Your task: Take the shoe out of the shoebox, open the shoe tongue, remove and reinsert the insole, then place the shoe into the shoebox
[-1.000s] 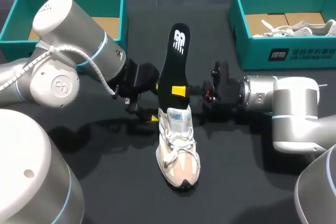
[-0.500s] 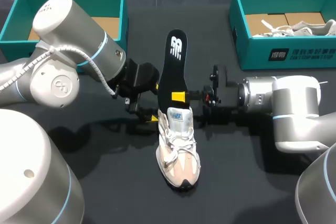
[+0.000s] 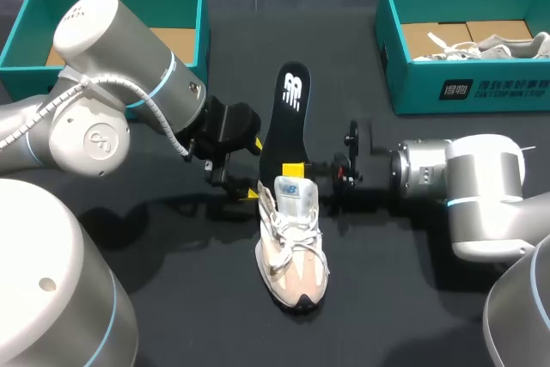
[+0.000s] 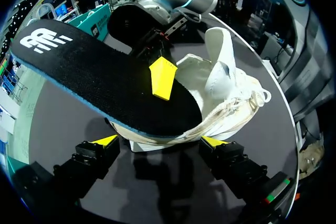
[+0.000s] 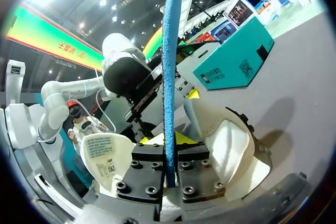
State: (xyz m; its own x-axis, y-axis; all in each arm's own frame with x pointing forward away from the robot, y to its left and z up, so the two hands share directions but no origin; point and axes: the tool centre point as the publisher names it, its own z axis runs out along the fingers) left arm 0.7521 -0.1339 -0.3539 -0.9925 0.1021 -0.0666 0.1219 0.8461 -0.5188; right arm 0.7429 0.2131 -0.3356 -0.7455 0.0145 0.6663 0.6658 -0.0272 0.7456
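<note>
Right gripper (image 5: pixel 169 148): clamped flat on the insole (image 3: pixel 290 109) from both sides, low on its length. You hold the insole nearly upright, logo end high, lower end at the shoe's opening just behind the tongue (image 4: pixel 220 56); how deep that end sits inside cannot be seen. Left gripper (image 4: pixel 158 141): at the heel of the shoe (image 3: pixel 292 247), coming in from its left side; it is open and does not grip the heel. Shoe: upright on its sole on the table (image 3: pixel 189 298), between your two arms, toe towards you, tongue pulled up and forward, laces slack. Left box (image 3: pixel 203 23): well apart at the far left, cardboard floor showing. Right box (image 3: pixel 481 88): well apart at the far right, pale items inside; which box takes the shoe cannot be told. Status, as a judgement: shoe out of its box, done; tongue opened, done; insole almost wholly out of the shoe, but reinsertion is already under way. Outstanding: seat the insole flat inside, release it, place the shoe in the box.
</note>
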